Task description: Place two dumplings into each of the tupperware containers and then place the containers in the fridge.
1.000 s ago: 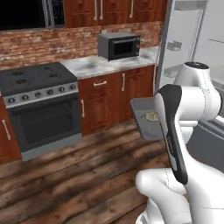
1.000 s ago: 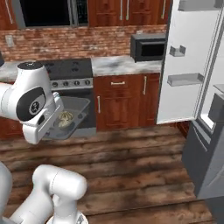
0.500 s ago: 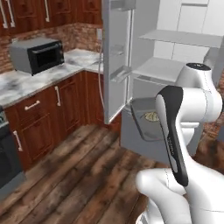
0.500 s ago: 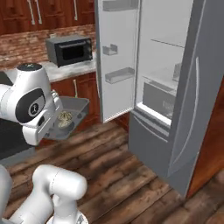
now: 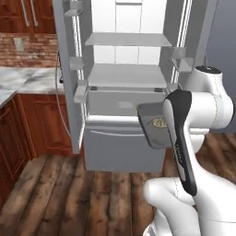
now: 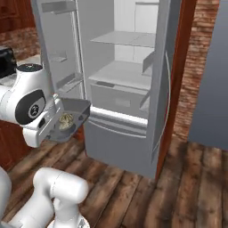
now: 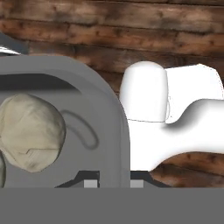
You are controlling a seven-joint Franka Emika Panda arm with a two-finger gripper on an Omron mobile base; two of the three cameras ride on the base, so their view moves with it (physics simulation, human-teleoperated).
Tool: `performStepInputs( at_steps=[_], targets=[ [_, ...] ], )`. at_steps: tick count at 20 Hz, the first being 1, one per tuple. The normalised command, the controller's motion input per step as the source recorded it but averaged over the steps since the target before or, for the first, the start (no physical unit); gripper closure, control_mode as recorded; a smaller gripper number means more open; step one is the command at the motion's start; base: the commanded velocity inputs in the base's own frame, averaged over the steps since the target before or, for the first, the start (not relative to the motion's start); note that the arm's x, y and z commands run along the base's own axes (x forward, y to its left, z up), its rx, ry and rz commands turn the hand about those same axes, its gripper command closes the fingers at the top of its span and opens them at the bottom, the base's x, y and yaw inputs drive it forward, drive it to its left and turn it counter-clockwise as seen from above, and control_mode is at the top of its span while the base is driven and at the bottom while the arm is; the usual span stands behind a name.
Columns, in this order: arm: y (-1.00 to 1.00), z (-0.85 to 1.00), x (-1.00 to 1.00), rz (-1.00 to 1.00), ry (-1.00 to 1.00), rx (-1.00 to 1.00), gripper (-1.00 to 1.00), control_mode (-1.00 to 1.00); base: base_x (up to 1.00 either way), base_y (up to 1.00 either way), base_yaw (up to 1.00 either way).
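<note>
Swung round with the base, both base cameras now face the open fridge (image 5: 124, 78), the oven gone from frame and the microwave nearly so. One tupperware container (image 5: 150, 122) hangs mid-frame before the fridge drawer (image 6: 118, 100), its rim pinched in the nearly shut gripper (image 7: 111, 183). Two dumplings (image 7: 30, 131) lie inside, at the hand view's lower left.

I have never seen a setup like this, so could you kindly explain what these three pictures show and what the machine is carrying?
This is a simulated kitchen. A white robot arm with dark joints rides a driving base. Two cameras on that base look forward from behind it, left and right; the third sits on the hand. The gripper is shut on the rim of a shallow grey translucent plastic tub holding mottled tan dumplings. Ahead stands the tall white-grey fridge, doors open, shelves pale grey, above a brown wooden plank floor.
</note>
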Motion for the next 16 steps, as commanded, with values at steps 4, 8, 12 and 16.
performStepInputs(
  at_steps=[4,8,12,16],
  targets=[
    [0.00,0.00,0.00,0.00,0.00,0.00,1.00,1.00,0.59,0.57,-0.65],
    [0.00,0.00,0.00,0.00,0.00,0.00,1.00,1.00,0.50,0.20,-0.21],
    [0.00,0.00,0.00,0.00,0.00,0.00,1.00,1.00,0.58,0.42,-0.10],
    [0.00,0.00,0.00,0.00,0.00,0.00,1.00,1.00,0.64,0.66,-0.21]
  ],
)
